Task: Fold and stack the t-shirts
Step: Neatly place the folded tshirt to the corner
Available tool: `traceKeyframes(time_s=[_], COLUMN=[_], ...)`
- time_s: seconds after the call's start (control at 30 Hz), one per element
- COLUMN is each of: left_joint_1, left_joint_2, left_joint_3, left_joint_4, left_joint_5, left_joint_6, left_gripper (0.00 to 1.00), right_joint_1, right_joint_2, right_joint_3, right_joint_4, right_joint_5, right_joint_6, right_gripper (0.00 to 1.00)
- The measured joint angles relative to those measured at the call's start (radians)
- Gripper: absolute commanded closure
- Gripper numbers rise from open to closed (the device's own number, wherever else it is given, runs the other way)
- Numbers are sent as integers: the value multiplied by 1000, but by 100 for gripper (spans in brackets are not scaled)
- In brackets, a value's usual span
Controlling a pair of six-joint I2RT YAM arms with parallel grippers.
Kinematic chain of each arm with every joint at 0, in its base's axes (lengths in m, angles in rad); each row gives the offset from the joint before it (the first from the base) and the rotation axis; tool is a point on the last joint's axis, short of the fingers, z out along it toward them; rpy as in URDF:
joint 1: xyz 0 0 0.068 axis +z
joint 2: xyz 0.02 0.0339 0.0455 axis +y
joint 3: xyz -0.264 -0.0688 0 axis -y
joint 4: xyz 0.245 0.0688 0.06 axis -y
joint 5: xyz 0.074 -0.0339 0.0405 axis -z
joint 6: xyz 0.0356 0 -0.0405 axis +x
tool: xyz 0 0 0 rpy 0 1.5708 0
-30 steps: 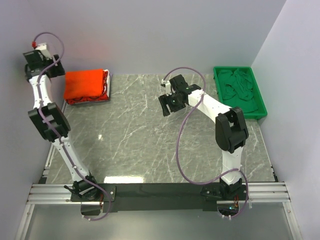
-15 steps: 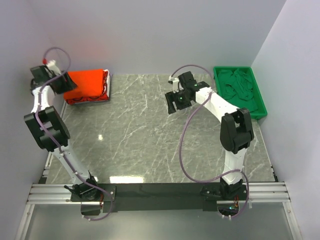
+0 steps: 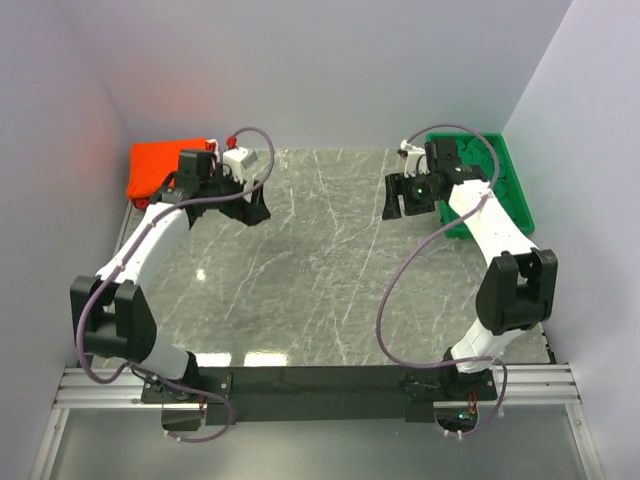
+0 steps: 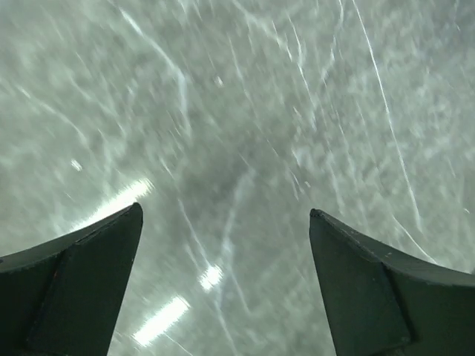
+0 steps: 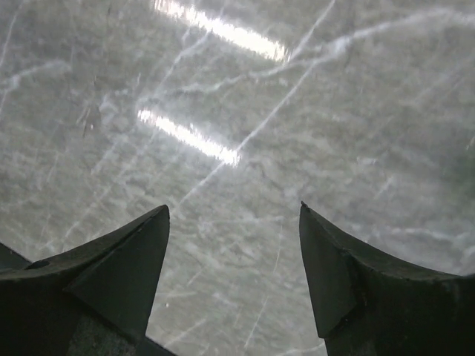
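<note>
The tabletop (image 3: 330, 270) is carrying the green tray (image 3: 518, 188) at upper right and the folded orange t-shirt (image 3: 155, 168) at upper left. The left pincer (image 4: 225, 215) and right pincer (image 5: 234, 211) are hovering spread and empty. The next grasp is probably calling for one cloth edge, not bunched layers.

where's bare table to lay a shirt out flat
The widest bare patch is the middle of the table, between the left claw and the right claw and down to the near edge. Crowded: the far left corner, with the orange shirt, and the far right, taken by the green tray.
</note>
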Motion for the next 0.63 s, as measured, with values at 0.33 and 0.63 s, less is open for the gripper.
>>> traceKeyframes(time_s=[0.33, 0.63], left_joint_1=[-10, -10], left_joint_2=[-229, -423], left_joint_3=[-211, -338], left_joint_4=[-56, -86], left_joint_5=[-124, -213], left_joint_6=[-75, -98], left_gripper=[1, 1], right_joint_1=[7, 49], right_joint_2=[-228, -372], right_joint_3=[-292, -470], right_joint_4=[-27, -48], right_joint_5=[-32, -24], right_joint_6=[-21, -61], right_gripper=[14, 13])
